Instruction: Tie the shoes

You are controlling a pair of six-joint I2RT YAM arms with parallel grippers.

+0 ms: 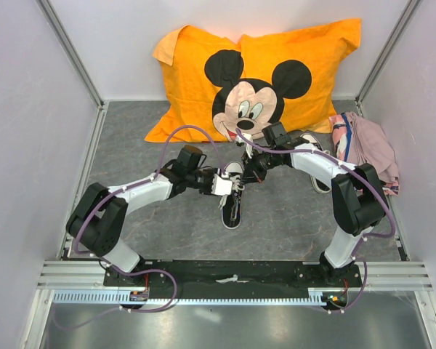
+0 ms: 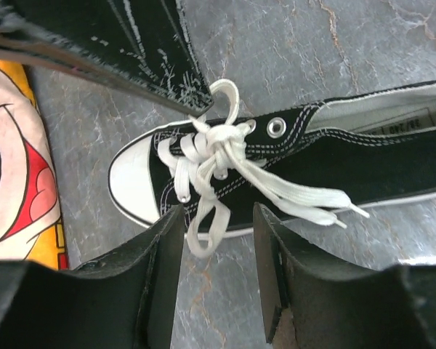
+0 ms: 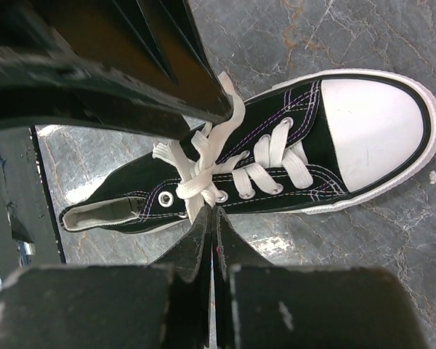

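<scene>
One black sneaker (image 1: 232, 207) with a white toe cap lies on the grey table between my arms, toe pointing at the pillow. Its white laces (image 2: 218, 149) are bunched in a knot over the eyelets, and two loose ends trail across the shoe's side. My left gripper (image 2: 218, 214) (image 1: 231, 186) stands open beside the sole, with a lace loop (image 2: 203, 229) hanging slack between its fingertips. My right gripper (image 3: 211, 211) (image 1: 248, 177) is shut, pinching the other lace loop (image 2: 229, 98) on the opposite side. The second sneaker (image 1: 321, 183) lies mostly hidden under my right arm.
An orange Mickey Mouse pillow (image 1: 261, 80) leans against the back wall, close behind the shoe's toe. A pink bundle of cloth (image 1: 370, 149) sits at the right wall. Pale enclosure walls close in both sides.
</scene>
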